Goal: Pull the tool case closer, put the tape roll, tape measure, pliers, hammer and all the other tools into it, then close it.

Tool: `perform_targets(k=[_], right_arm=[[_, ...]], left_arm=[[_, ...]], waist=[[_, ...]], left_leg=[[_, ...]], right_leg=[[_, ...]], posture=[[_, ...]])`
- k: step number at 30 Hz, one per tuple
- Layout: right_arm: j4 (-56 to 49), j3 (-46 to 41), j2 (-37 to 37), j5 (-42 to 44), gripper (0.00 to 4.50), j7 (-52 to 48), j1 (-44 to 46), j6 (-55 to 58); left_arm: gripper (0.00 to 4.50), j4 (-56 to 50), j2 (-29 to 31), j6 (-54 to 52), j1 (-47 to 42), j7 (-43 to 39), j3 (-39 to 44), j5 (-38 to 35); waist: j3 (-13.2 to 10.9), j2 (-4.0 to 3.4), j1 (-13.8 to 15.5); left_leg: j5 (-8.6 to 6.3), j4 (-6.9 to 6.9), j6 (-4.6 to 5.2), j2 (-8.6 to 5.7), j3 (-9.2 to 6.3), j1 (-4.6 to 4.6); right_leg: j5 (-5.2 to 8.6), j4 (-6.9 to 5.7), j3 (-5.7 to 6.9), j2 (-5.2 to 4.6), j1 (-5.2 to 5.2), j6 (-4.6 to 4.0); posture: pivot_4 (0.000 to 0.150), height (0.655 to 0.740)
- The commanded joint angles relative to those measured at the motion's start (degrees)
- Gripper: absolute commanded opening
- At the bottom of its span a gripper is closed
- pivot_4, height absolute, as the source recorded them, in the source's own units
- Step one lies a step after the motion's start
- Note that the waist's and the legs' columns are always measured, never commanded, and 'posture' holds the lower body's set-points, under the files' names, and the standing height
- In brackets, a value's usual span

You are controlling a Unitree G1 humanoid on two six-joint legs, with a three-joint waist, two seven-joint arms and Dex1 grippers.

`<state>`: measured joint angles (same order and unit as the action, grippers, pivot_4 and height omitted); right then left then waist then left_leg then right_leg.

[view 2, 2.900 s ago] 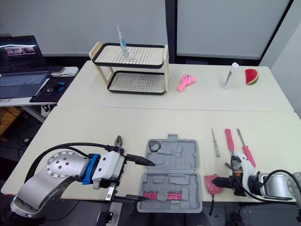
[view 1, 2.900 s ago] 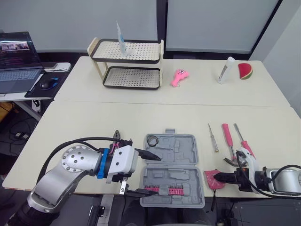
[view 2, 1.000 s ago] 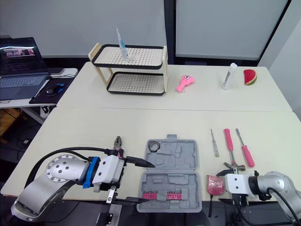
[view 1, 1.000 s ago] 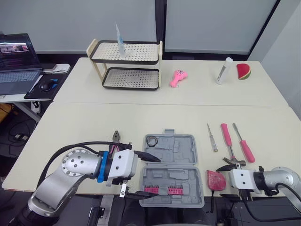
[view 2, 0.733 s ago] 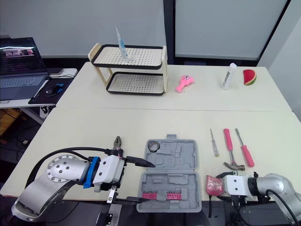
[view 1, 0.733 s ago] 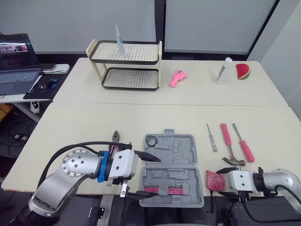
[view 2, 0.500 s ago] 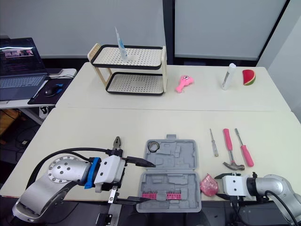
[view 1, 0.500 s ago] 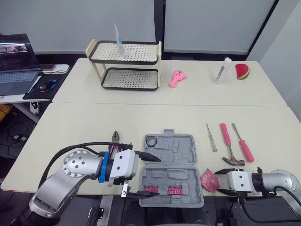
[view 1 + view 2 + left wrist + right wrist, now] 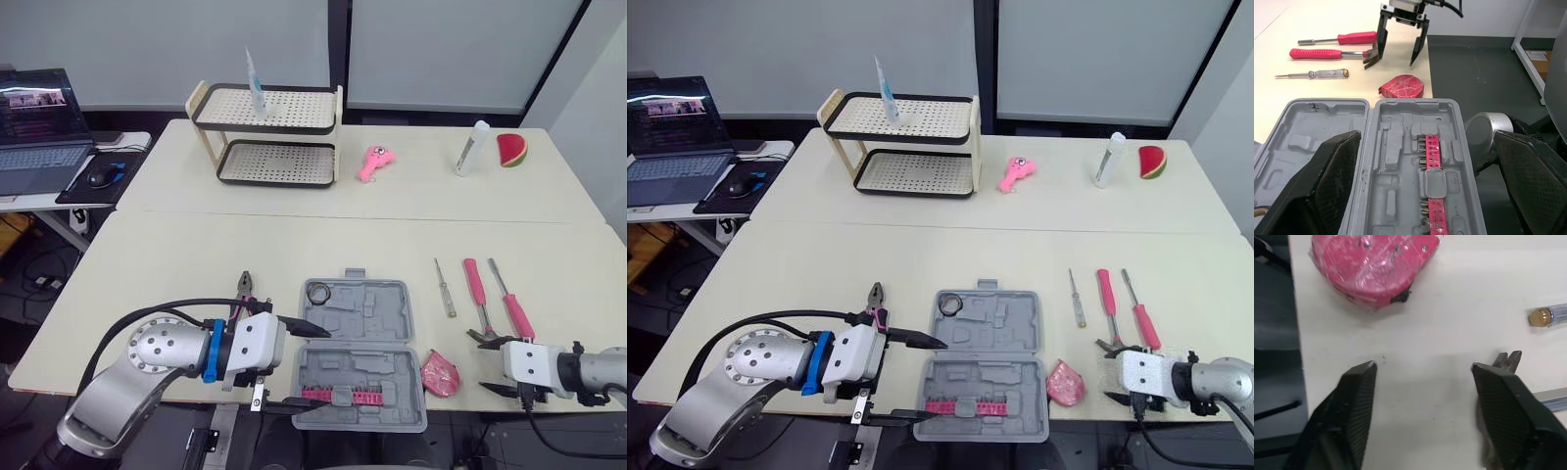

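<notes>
Right end effector (image 9: 1422, 368), released and spread wide, sits at the surface (image 9: 196, 264) edge. The pink tape measure (image 9: 1374, 267) lies just beyond its fingertips, untouched, and the hammer (image 9: 1509, 358) beside one finger. Left end effector (image 9: 306, 364), also spread, straddles the open tool case (image 9: 361, 323).

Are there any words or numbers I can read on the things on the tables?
No text can be read.
Laptop screen: something is showing, but too small to read.
Tube standing on the rack: any print is too small to read.
White bottle: no label readable.
Tool case: plain grey plastic, no words visible.
</notes>
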<state>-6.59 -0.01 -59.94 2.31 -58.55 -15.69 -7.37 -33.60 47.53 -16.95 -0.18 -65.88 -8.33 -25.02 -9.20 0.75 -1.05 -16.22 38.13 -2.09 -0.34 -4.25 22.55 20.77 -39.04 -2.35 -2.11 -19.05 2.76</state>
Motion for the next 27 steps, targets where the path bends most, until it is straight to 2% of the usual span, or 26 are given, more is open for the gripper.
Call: perform_targets(k=[1,5,10,18,27], right_arm=[[-8.6,-3.0,-0.4,3.3,4.44,-0.5,-2.4,7.9],[-17.3,-1.5,3.8,1.7,4.44,5.2,-4.2,18.3],[-20.9,1.3,8.7,-1.9,4.44,10.8,-4.8,26.2],[-23.6,3.6,11.6,-3.4,4.44,13.4,-7.4,30.0],[-28.6,-3.5,10.1,1.5,4.44,10.2,-9.7,30.0]], left_arm=[[4.5,-1.3,0.6,0.4,0.2,-0.3,1.3,-0.9],[4.5,-1.4,0.3,-0.1,-0.3,0.0,0.8,-1.0],[4.5,-1.6,0.0,-0.2,-0.7,0.2,0.3,-1.0],[4.5,-1.6,0.1,-0.1,-0.9,0.0,0.2,-0.8],[4.5,-1.5,0.1,0.1,-0.8,-0.3,0.4,-0.9]], waist=[[0.0,0.01,0.0],[0.0,0.0,0.1],[0.0,0.01,0.1],[0.1,0.15,0.1],[0.1,0.12,0.1]], left_leg=[[0.0,0.0,0.0,0.0,0.0,0.01],[0.0,0.01,0.0,0.01,-0.04,0.01],[0.0,0.02,0.0,-0.05,-0.03,0.04],[0.0,-0.01,0.0,0.01,-0.05,-0.01],[0.0,-0.01,0.0,-0.02,-0.03,0.0]], right_leg=[[0.0,0.0,0.0,0.0,0.0,0.0],[0.0,-0.01,0.02,0.01,0.0,0.0],[0.0,0.0,0.02,-0.02,-0.01,0.0],[0.0,0.0,0.03,0.04,-0.01,0.0],[0.0,0.0,0.02,0.02,-0.01,0.0]], posture=[[0.15,0.729],[0.15,0.729],[0.15,0.729],[0.15,0.729],[0.15,0.729]])
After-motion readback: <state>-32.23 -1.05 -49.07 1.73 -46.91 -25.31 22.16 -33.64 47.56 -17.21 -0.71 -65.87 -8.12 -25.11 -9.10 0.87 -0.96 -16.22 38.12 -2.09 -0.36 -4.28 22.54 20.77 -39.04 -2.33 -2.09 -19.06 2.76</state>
